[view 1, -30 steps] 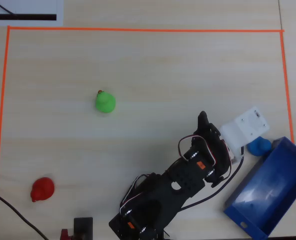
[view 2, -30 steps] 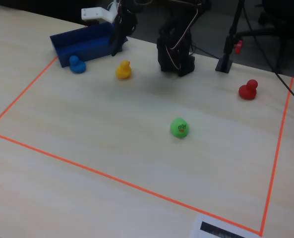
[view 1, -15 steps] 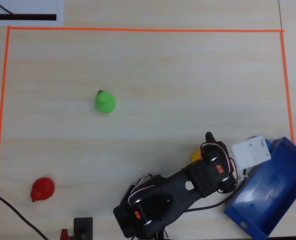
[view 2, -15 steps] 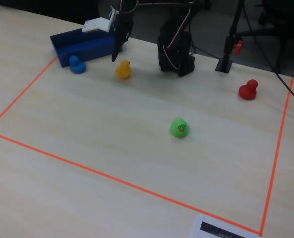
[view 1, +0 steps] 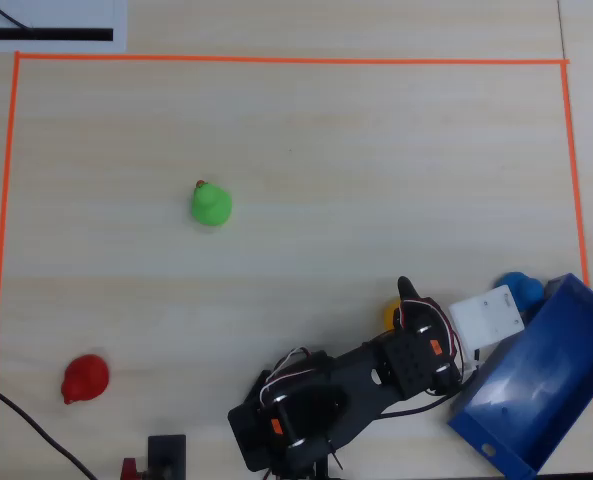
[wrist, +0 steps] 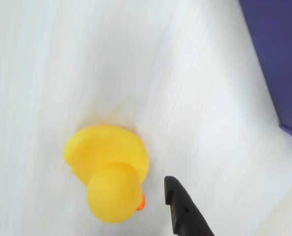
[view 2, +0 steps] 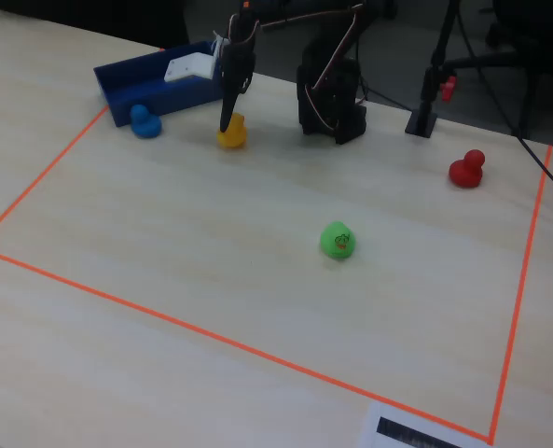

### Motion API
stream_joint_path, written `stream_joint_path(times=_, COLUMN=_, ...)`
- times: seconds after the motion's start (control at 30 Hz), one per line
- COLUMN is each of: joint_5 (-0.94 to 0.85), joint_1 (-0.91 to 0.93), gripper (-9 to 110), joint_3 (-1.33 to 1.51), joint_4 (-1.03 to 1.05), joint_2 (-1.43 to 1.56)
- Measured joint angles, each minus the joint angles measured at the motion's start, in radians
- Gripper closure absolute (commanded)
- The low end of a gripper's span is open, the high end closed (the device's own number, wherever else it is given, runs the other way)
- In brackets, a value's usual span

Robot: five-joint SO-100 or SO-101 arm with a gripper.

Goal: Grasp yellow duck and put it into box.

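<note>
Yellow duck (wrist: pixel 109 172) sits upright on the wooden table (view 2: pixel 211 243), just left of the blue box (view 2: pixel 150 79) in the overhead view, mostly hidden under the arm there (view 1: pixel 392 313). In the wrist view it fills the lower left: body above, head below, orange beak (wrist: pixel 141 202) at the lower right of the head, so it points down-right in that view. Its long axis runs roughly top to bottom there.

Gripper (view 2: pixel 228 119) hangs right over the duck, tips down. In the fixed view the black finger (view 2: pixel 228 117) comes down at the duck's top (view 2: pixel 232 135); can't tell if it touches. Wrist view shows one black fingertip (wrist: pixel 178 199) just right of the head with a thin gap. The jaws are open.

Box lies angled at the table's right near corner in the overhead view (view 1: pixel 541 375).

Blue duck (view 1: pixel 519 288) is just beside the box's far end. Green duck (view 1: pixel 210 204) sits mid-table, red duck (view 1: pixel 84 379) near left, both well apart from the arm.
</note>
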Motion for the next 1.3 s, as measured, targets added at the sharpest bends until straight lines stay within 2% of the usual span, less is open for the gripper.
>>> stream_joint_path(times=0.6, joint_5=-0.066, joint_1=-0.012, gripper=59, joint_3=0.101, joint_4=-0.152, joint_2=-0.101)
stream_joint_path(times=0.67, joint_5=-0.067, joint_1=-0.015, gripper=66, joint_3=0.101, joint_4=-0.164, joint_2=-0.123)
stream_joint_path(times=0.7, joint_5=-0.072, joint_1=-0.017, gripper=73, joint_3=0.101, joint_4=-0.167, joint_2=-0.135)
stream_joint_path(times=0.77, joint_5=-0.086, joint_1=-0.018, gripper=101, joint_3=0.089, joint_4=-0.167, joint_2=-0.167)
stream_joint_path(times=1.13, joint_5=-0.035, joint_1=-0.017, gripper=101, joint_3=-0.041, joint_4=-0.15, joint_2=-0.238)
stream_joint_path(times=1.3, joint_5=-0.014, joint_1=-0.014, gripper=101, joint_3=-0.044, joint_4=-0.1, joint_2=-0.114)
